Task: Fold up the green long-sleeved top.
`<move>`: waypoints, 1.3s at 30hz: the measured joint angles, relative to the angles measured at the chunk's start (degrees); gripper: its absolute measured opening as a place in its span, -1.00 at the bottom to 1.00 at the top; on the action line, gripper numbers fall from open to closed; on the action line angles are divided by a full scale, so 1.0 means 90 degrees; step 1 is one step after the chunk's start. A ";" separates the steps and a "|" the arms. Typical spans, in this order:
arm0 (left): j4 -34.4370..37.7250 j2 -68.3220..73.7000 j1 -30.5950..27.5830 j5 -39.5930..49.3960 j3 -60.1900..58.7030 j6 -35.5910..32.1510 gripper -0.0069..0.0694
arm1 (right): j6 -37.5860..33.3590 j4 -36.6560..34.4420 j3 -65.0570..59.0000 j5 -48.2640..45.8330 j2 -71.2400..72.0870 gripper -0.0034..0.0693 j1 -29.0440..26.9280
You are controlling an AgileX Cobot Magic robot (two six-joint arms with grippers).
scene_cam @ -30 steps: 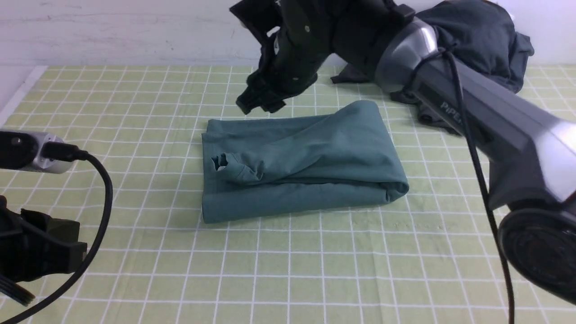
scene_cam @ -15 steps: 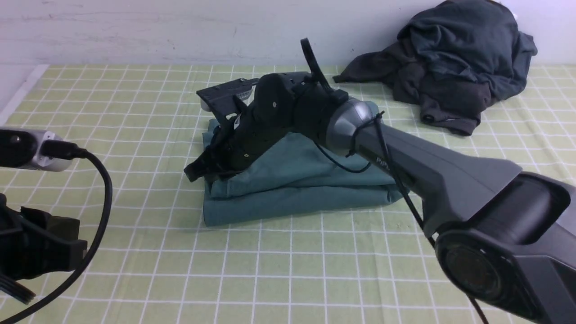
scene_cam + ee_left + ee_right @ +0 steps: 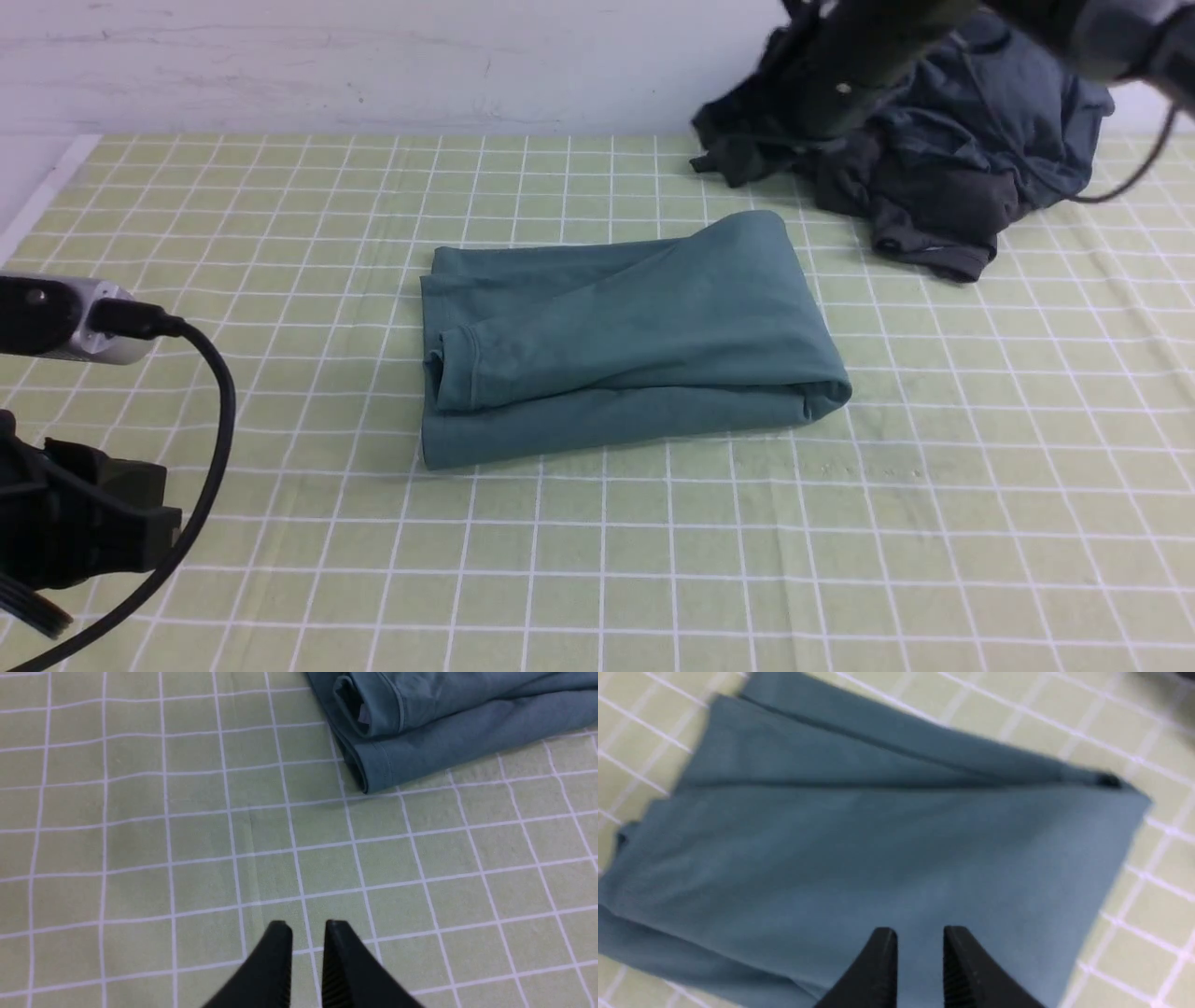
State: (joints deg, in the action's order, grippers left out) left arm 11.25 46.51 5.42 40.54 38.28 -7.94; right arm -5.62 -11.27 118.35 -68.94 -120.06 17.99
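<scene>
Nearest the robot, a silver wrist camera (image 3: 65,322) and its looping black cable (image 3: 210,439) sit at the left edge of the front view. The left gripper (image 3: 306,926) hangs well above bare cloth. Its jaws are slightly parted with nothing between them, and it is well apart from the garment.

The surface (image 3: 28,177) is covered by a pale yellow-green checked cloth (image 3: 653,560) with a white grid, lying mostly flat with faint creases. At mid-surface lies the green long-sleeved top (image 3: 616,341), folded into a thick rectangular bundle. One sleeve is laid across it, with the cuff (image 3: 457,369) at the robot's left end.

In its blurred wrist view, the right gripper (image 3: 917,933) shows above the top's smooth fabric, narrowly parted and pinching nothing. Farther back on the right, the right arm (image 3: 868,56), blurred, crosses a crumpled heap of dark garments (image 3: 943,177). Behind everything stands a scuffed white wall (image 3: 373,56).
</scene>
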 joint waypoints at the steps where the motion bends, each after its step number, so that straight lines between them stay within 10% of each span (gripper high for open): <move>1: 0.0008 0.0000 0.0000 0.0000 0.0000 0.0000 -0.58 | 0.0006 0.0007 -0.0364 -0.0031 0.0041 -0.29 -0.0113; 6: 0.0068 0.0000 0.0000 0.0000 0.0000 0.0000 -0.58 | -0.0008 0.0007 -0.1772 0.0005 0.0011 0.15 -0.0589; 12: 0.0175 0.0000 0.0000 0.0000 0.0000 0.0000 -0.58 | -0.0008 -0.0152 -0.2608 0.0709 0.0011 0.24 -0.0639; 22: 0.0182 -0.0016 0.0000 0.0012 0.0000 0.0000 -0.58 | -0.0016 -0.0645 -0.2969 0.1360 0.0037 -0.76 -0.0619; 39: -0.0141 -0.1217 0.0000 0.0003 -0.0005 -0.0100 -0.58 | 0.0149 0.0752 -0.4186 0.2135 0.1042 -0.66 -0.0105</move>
State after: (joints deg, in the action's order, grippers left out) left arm 9.98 35.56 5.42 40.56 38.23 -8.83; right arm -4.28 -4.50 80.68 -49.72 -110.68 17.05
